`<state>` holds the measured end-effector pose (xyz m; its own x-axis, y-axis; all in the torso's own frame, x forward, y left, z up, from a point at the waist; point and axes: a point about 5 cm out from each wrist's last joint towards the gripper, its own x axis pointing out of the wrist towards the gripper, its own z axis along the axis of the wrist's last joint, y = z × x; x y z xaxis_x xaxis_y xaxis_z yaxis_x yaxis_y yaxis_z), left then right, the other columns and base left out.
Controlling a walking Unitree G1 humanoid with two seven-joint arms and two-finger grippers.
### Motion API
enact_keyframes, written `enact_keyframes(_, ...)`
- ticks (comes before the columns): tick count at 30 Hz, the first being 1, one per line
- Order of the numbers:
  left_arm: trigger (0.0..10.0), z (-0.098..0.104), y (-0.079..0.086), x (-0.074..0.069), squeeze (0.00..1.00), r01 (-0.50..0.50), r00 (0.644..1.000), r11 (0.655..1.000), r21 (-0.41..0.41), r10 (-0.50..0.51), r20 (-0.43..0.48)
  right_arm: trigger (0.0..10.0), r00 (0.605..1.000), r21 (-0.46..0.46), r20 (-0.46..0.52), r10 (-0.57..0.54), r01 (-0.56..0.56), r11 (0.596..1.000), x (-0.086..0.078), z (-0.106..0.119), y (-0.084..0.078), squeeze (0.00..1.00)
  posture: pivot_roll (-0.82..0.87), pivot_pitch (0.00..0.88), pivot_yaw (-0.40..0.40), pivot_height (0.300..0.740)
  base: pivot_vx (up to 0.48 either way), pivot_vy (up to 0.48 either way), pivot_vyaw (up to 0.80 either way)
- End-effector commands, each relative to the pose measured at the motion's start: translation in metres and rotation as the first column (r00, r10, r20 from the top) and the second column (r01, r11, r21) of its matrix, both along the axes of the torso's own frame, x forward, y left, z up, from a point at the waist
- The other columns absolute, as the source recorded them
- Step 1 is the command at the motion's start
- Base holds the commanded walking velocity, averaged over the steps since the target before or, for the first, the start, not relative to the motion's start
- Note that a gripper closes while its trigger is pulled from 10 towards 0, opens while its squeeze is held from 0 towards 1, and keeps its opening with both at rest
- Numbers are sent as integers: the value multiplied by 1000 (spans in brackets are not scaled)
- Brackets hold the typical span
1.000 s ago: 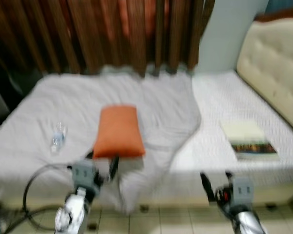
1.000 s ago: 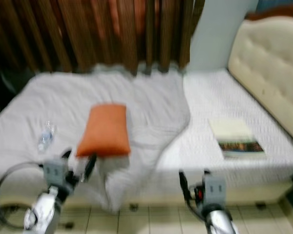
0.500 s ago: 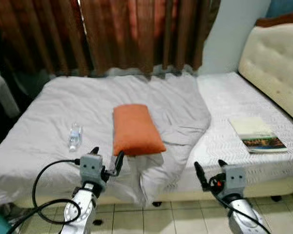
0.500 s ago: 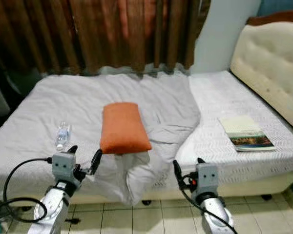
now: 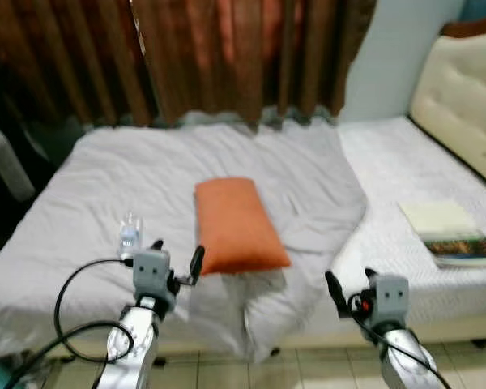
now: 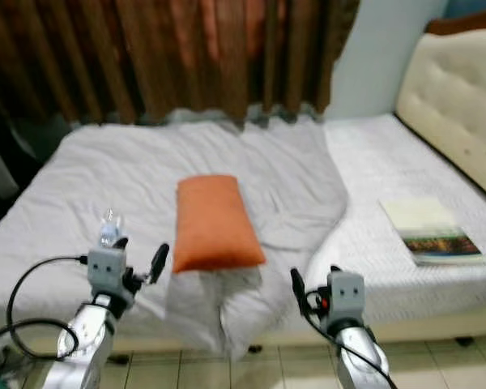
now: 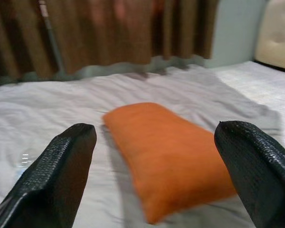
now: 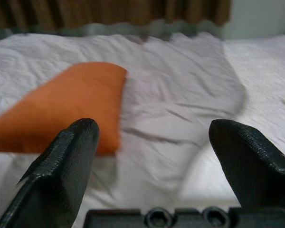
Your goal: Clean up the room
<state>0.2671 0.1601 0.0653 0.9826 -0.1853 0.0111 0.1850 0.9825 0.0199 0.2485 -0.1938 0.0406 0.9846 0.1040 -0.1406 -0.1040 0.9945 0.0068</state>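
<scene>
Camera has panned left since the earlier frame, orange pillow (image 5: 238, 225) unmoved on the blanket (image 5: 89, 203); left gripper (image 5: 176, 263) and right gripper (image 5: 350, 288) both released, holding nothing.

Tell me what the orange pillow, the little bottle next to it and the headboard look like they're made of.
Orange pillow: soft matte fabric, probably woven, plump with rounded edges. Bottle: looks like clear plastic, see-through with glints, though blurred. Headboard: cream padded upholstery, perhaps leatherette, tufted with a slight sheen.
</scene>
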Motion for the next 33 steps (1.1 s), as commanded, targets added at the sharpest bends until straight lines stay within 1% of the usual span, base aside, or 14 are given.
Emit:
enact_keyframes(1,10000,-4,4,1,0,-6,1000,1000,17,7,-30,10000,1000,1,5,18,-18,1000,2,1,4,0,-67,0,13,740,480,0,0)
enact_keyframes(14,10000,-5,0,5,0,25,999,999,38,-23,-44,10000,1000,-3,3,20,-20,1000,0,0,5,0,-77,0,17,740,480,0,0)
enact_keyframes(25,10000,-7,-3,7,0,47,997,998,34,-45,-61,10000,1000,-4,0,14,-14,1000,-3,-1,4,0,-85,0,25,740,480,0,0)
enact_keyframes(27,10000,-7,0,13,0,46,997,998,31,-43,-71,10000,1000,-8,13,1,-1,1000,6,3,2,0,-85,8,27,740,480,0,0)
enact_keyframes(28,10000,-7,0,13,0,46,997,998,31,-43,-71,10000,1000,-8,13,1,-1,1000,6,3,2,0,-85,8,27,740,480,0,0)
enact_keyframes(29,10000,-4,5,21,0,32,997,999,35,-29,-76,10000,1000,-8,29,-10,10,1000,18,10,1,0,-83,17,30,740,480,0,0)
enact_keyframes(30,10000,-4,5,21,0,32,997,999,35,-29,-76,10000,1000,-8,29,-10,10,1000,18,10,1,0,-83,17,30,740,480,0,0)
enact_keyframes(31,10000,-2,9,28,0,30,996,999,45,-26,-85,10000,999,6,36,-16,16,1000,29,17,0,0,-82,30,31,740,480,0,0)
enact_keyframes(32,10000,-1,11,30,0,32,996,998,52,-27,-89,10000,999,16,38,-17,17,1000,33,19,0,0,-80,35,30,740,480,0,0)
enact_keyframes(33,10000,-1,11,30,0,32,996,998,52,-27,-89,10000,999,16,38,-17,17,1000,33,19,0,0,-80,35,30,740,480,0,0)
